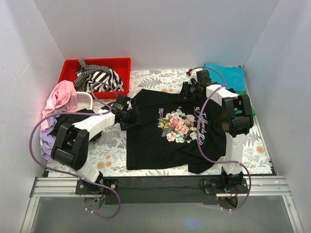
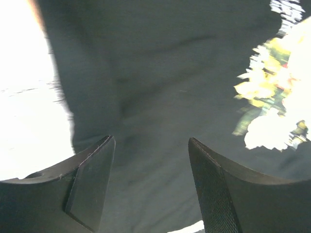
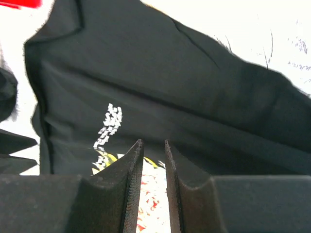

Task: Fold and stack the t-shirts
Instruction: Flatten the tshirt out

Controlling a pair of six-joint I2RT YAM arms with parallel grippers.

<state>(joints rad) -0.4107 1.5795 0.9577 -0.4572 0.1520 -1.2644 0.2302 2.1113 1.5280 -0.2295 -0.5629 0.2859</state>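
The black t-shirt with the pink-rose print lies spread flat in the middle of the table. My left gripper is at its left edge, open wide and empty, just above the black cloth in the left wrist view. My right gripper is at the shirt's far right shoulder. In the right wrist view its jaws stand a narrow gap apart with nothing between them, over the shirt. A striped tee lies in the red bin. A teal tee lies at the back right.
The red bin stands at the back left with a white slotted basket in front of it. A pink tee and a lilac one are heaped at the left wall. A green cloth edge shows behind the right arm.
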